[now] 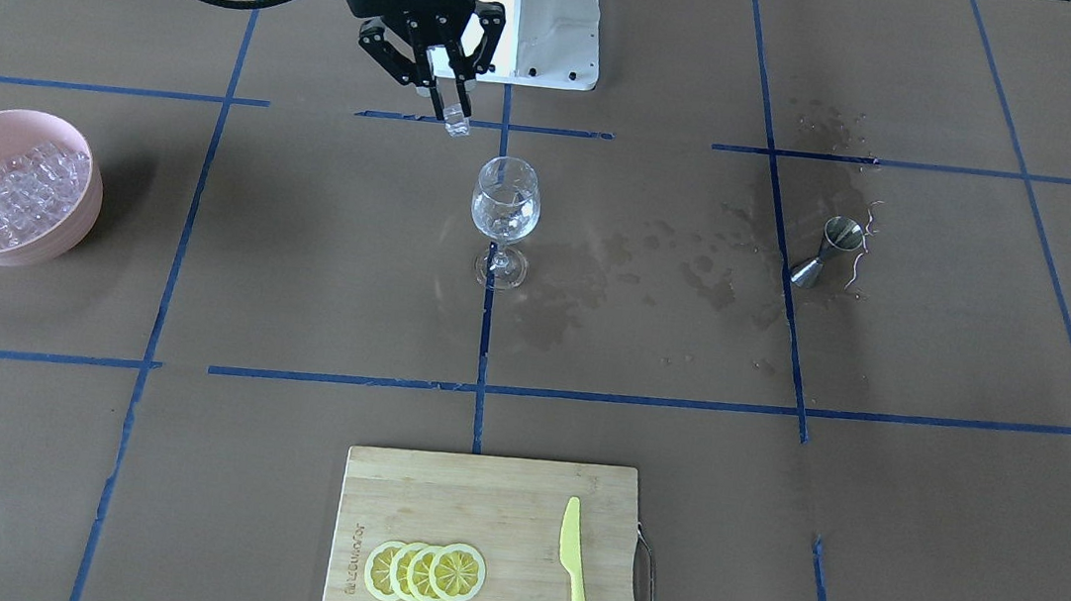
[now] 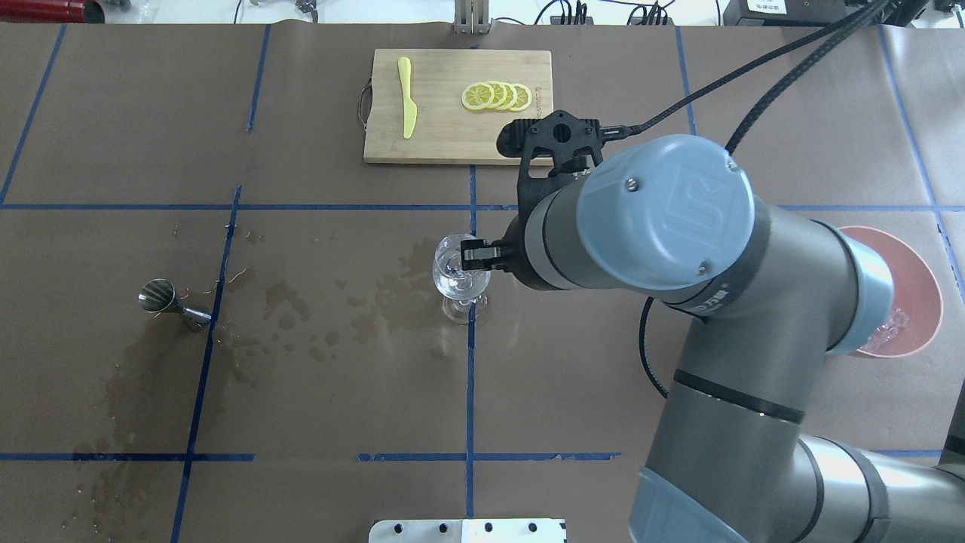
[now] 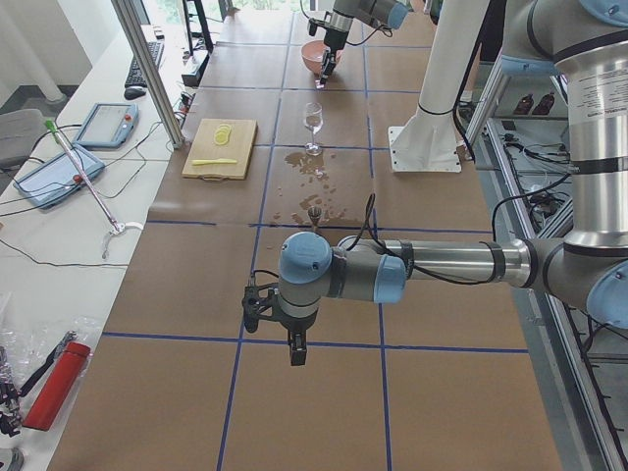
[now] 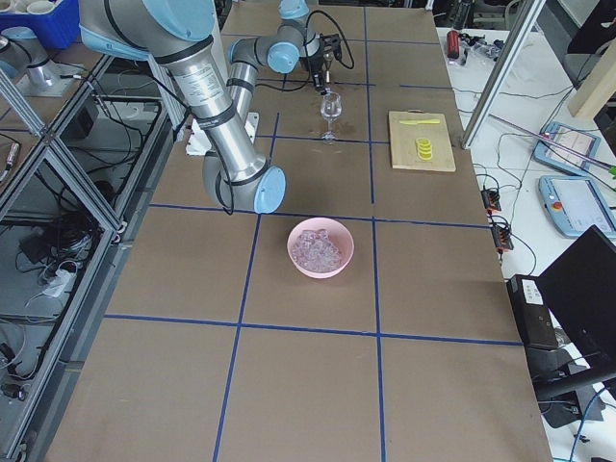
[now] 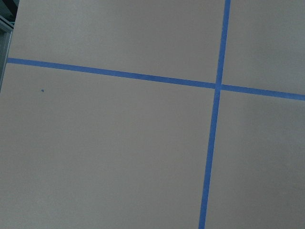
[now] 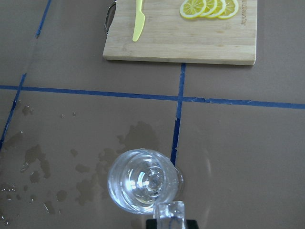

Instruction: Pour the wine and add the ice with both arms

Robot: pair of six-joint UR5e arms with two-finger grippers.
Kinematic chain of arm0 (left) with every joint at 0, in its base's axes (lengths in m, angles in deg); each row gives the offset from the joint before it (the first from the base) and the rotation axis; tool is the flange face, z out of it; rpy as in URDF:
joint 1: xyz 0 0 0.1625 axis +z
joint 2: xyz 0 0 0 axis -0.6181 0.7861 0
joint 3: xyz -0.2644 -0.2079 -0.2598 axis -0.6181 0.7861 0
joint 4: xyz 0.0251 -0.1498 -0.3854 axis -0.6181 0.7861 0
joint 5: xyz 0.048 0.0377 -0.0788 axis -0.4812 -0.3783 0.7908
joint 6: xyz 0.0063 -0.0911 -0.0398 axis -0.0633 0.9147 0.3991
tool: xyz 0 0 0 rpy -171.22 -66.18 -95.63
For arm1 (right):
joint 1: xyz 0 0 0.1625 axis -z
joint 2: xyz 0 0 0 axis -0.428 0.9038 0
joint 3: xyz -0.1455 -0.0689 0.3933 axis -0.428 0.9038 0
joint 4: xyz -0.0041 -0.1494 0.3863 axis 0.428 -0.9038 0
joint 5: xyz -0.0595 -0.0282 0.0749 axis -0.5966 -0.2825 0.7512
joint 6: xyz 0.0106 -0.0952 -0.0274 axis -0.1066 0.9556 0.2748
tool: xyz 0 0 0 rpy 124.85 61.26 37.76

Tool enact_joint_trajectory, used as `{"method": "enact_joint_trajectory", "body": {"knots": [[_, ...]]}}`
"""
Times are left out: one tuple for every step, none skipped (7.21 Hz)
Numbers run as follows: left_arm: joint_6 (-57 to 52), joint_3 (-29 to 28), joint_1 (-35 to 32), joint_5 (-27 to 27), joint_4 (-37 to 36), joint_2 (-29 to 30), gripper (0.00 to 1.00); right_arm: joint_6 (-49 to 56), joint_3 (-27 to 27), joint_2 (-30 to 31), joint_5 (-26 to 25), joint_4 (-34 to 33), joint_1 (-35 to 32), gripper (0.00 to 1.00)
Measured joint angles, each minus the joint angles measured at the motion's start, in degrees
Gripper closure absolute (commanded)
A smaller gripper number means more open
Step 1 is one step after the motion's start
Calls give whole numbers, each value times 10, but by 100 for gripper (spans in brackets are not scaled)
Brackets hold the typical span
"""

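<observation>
Now the right gripper (image 1: 451, 104) is pinching an ice cube (image 1: 456, 124), probably needing centring over the wine glass (image 1: 506, 200) below it.

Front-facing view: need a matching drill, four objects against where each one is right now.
Things:
1. ice cube
2. jigger
3. lemon slices
4. pink bowl

Places:
A. on the cutting board
B. among wet stains
C. holding heaped ice
D. pinched in the right gripper, by the wine glass

Pairs: 1-D, 2-B, 3-A, 4-C
</observation>
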Motion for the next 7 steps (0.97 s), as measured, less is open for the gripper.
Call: {"method": "enact_joint_trajectory", "body": {"knots": [[0, 0, 0, 0, 1, -1, 0, -3, 15, -13, -16, -1, 9, 100], [-1, 1, 0, 0, 2, -2, 0, -4, 29, -22, -31, -1, 13, 100], [-1, 1, 0, 0, 2, -3, 0, -4, 46, -33, -43, -1, 16, 100], [-1, 0, 0, 0, 2, -4, 0, -4, 62, -42, -54, -1, 19, 100], [-1, 0, 0, 0, 2, -4, 0, -4, 71, -46, -65, -1, 24, 100], [-1, 0, 0, 0, 2, -4, 0, -4, 76, -47, -75, -1, 31, 98], [-1, 0, 0, 0, 2, -4, 0, -4, 77, -46, -81, -2, 36, 85]]}}
